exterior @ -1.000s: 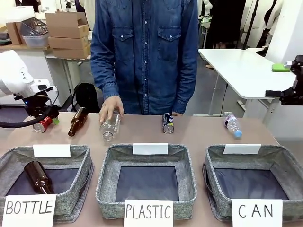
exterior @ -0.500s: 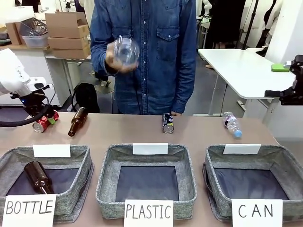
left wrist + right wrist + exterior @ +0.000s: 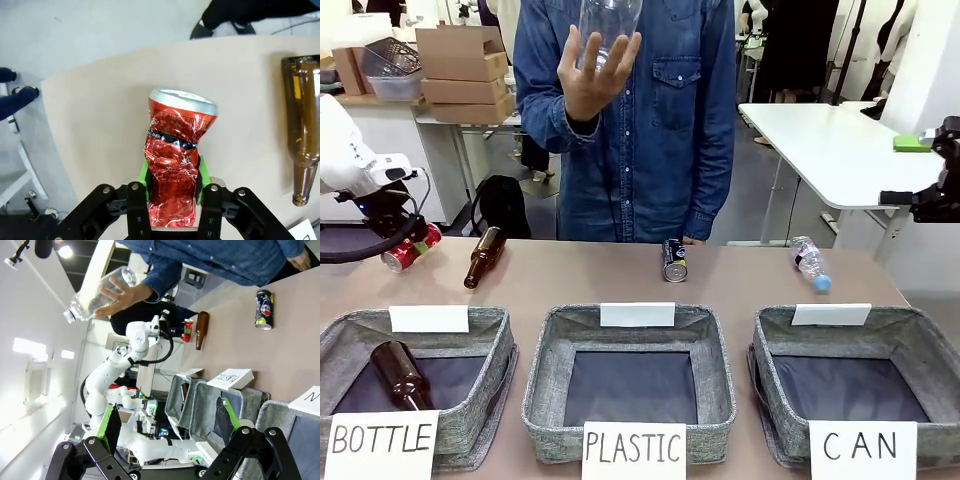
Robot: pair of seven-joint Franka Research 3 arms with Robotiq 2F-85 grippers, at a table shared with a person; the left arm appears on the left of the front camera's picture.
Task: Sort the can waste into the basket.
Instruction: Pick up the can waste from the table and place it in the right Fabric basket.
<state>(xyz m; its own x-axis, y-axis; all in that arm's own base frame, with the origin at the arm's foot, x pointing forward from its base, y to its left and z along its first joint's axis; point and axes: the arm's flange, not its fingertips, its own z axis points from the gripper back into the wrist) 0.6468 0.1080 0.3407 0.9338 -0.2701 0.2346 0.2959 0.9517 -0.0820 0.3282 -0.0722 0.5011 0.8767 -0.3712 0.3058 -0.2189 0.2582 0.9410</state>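
Note:
The dented red can [image 3: 410,249] [image 3: 174,159] hangs just above the table's far left corner, with my left gripper [image 3: 400,240] [image 3: 172,181] shut on it, green pads pressing its sides. The dark can [image 3: 675,260] [image 3: 264,309] lies on the table at the far middle, in front of the person. The grey CAN basket [image 3: 770,335] stands at the near right with nothing in it. My right gripper [image 3: 167,425] is open and holds nothing; its arm [image 3: 932,197] stays off the table at the right edge.
The person holds a clear plastic bottle [image 3: 608,20] high in one hand. A brown bottle [image 3: 485,257] [image 3: 301,125] lies beside the red can. A small clear bottle [image 3: 810,263] lies at the far right. The PLASTIC basket [image 3: 545,345] and the BOTTLE basket [image 3: 500,330], which holds one brown bottle, stand in front.
My left gripper has lifted the red can slightly off the table and to the left. The person has picked up the clear bottle and raised it above chest height.

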